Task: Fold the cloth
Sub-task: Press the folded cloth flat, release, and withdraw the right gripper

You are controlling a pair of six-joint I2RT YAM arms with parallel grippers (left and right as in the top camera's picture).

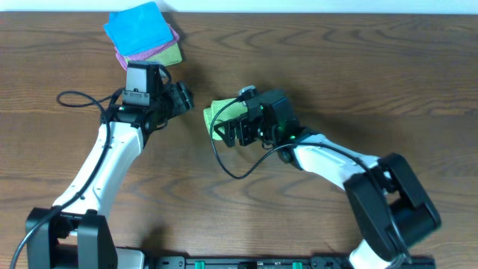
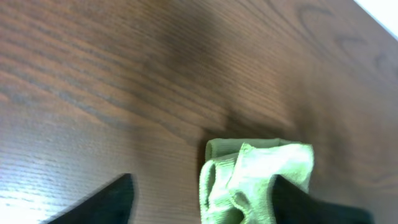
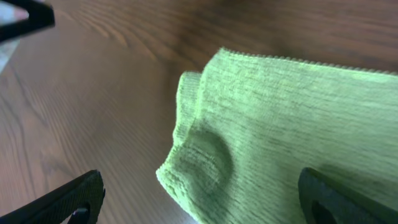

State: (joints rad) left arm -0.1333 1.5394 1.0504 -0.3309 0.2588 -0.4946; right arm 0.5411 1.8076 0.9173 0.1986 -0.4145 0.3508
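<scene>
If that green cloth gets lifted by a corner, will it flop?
Probably flop: the cloth lies bunched in soft folds. Its fuzzy weave looks light. Pushed on the smooth table, it would likely wrinkle or slide.

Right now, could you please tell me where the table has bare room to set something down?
The widest bare patch is the far right of the table, beyond the right arm. Another lies in front, between the arms. It is crowded from the stack past the left claw to the cloth.
</scene>
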